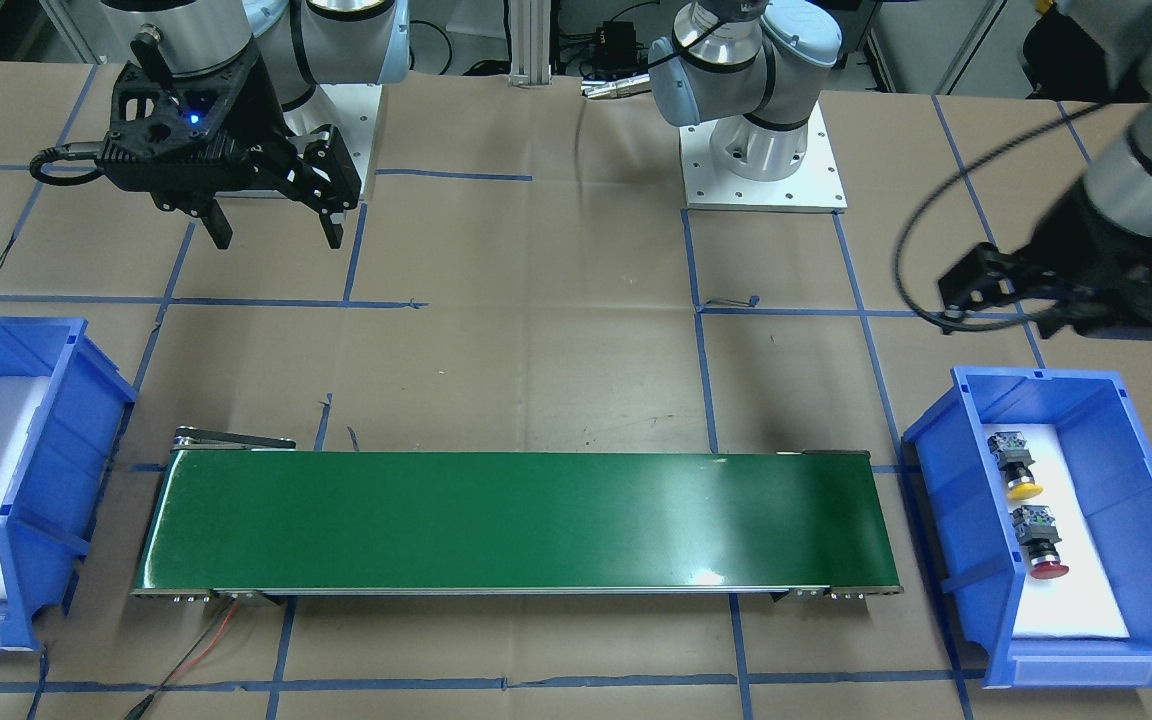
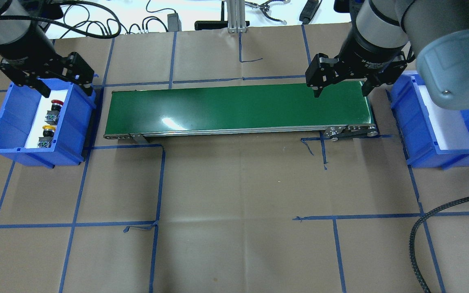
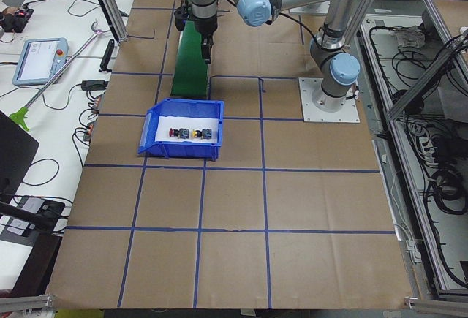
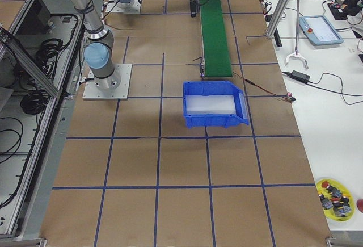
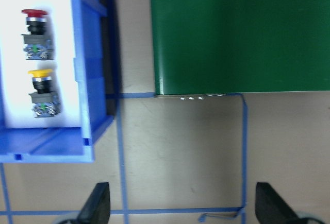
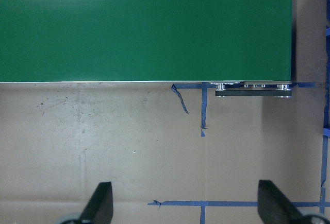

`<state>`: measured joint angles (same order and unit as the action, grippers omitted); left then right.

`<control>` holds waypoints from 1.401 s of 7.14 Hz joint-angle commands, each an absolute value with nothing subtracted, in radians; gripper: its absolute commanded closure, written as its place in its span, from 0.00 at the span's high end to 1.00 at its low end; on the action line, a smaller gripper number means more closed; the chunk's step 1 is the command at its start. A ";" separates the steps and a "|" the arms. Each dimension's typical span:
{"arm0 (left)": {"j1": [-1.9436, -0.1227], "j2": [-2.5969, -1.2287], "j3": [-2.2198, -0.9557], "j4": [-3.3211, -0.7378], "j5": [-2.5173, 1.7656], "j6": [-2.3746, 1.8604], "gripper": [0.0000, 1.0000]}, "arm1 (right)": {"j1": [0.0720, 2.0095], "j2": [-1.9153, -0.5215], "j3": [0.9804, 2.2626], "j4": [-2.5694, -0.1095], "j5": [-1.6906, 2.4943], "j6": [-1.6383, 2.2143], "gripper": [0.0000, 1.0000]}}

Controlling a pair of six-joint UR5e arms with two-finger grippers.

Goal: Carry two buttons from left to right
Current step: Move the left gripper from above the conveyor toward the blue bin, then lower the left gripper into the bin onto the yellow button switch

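Two buttons lie side by side on white foam in the left blue bin (image 2: pixel 77 118): the red-capped button (image 2: pixel 54 109) farther from the robot, the yellow-capped button (image 2: pixel 46 135) nearer. They also show in the front view, red (image 1: pixel 1039 545) and yellow (image 1: pixel 1016 470), and in the left wrist view, red (image 5: pixel 35 31) and yellow (image 5: pixel 41 87). My left gripper (image 2: pixel 67 89) is open and empty above the table beside the bin. My right gripper (image 2: pixel 341 91) is open and empty above the green conveyor belt's (image 2: pixel 238 108) right end.
The right blue bin (image 2: pixel 407 122) with bare white foam stands beyond the belt's right end. The belt (image 1: pixel 516 520) runs between the two bins. Brown paper with blue tape lines covers the table. A black cable (image 2: pixel 426 228) lies at the near right.
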<state>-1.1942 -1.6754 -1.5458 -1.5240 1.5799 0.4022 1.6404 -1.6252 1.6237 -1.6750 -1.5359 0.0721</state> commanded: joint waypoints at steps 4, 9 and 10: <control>-1.049 -1.860 -1.552 -1.249 1.575 0.551 1.00 | 1.641 -1.591 1.575 -1.675 -1.535 0.034 1.00; -0.991 -1.942 -1.638 -1.148 1.537 0.552 0.99 | 1.644 -1.591 1.595 -1.689 -1.526 0.034 1.00; -0.991 -1.956 -1.660 -1.099 1.534 0.555 0.99 | 1.644 -1.591 1.595 -1.689 -1.526 0.032 1.00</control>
<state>-0.9912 -1.9465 -1.6354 -1.1449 1.5360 0.5537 1.6443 -1.5908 1.5948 -1.6881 -1.5289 0.0334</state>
